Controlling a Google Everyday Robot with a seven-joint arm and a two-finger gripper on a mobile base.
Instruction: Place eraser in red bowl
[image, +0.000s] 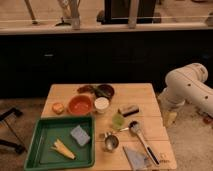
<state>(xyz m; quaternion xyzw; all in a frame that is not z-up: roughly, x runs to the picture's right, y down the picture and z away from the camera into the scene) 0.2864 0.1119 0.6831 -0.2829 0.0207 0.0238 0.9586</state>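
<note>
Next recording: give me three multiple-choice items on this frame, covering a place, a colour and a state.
1. The eraser lies: A in the tray; B on the table, right of the white cup; C in the red bowl.
2. The tray is: A green; B blue; C white.
3. The red bowl is: A overturned; B holding the eraser; C upright, without the eraser.
B, it rests on bare wood; A, green rim; C, it opens upward, while the gripper hangs beside the table's right edge.
</note>
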